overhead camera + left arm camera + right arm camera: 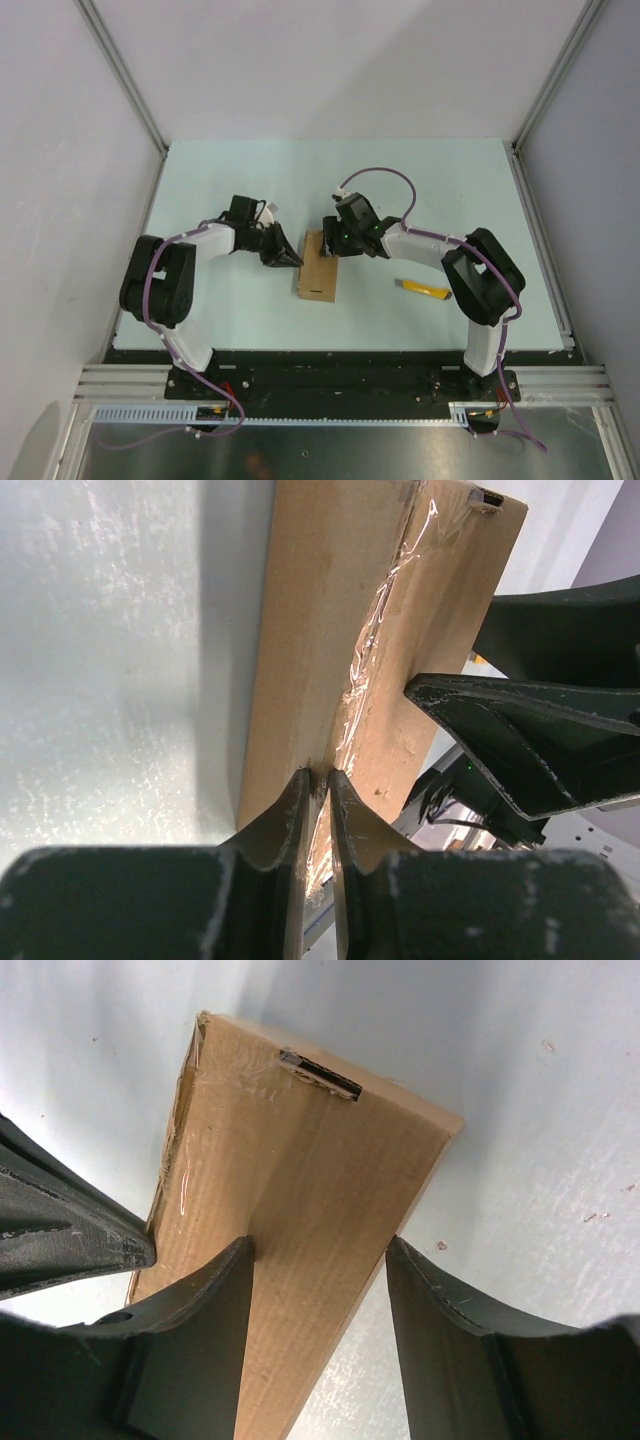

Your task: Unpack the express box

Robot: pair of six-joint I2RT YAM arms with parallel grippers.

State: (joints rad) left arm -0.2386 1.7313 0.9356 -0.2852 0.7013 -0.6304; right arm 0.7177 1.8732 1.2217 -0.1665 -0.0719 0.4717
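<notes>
The express box (318, 266) is a flat brown carton lying on the pale table, with clear tape along one long edge. My left gripper (288, 257) is at its left side. In the left wrist view the gripper (320, 778) is almost shut, pinching the taped edge of the box (330, 600). My right gripper (334, 241) is over the far end of the box. In the right wrist view the gripper (318, 1245) is open. One finger rests on the top of the box (300, 1170) and the other is at its right edge.
A yellow-black utility knife (425, 290) lies on the table to the right of the box, near the right arm. The table edge (340, 348) runs in front of the arm bases. Grey walls enclose the sides and back.
</notes>
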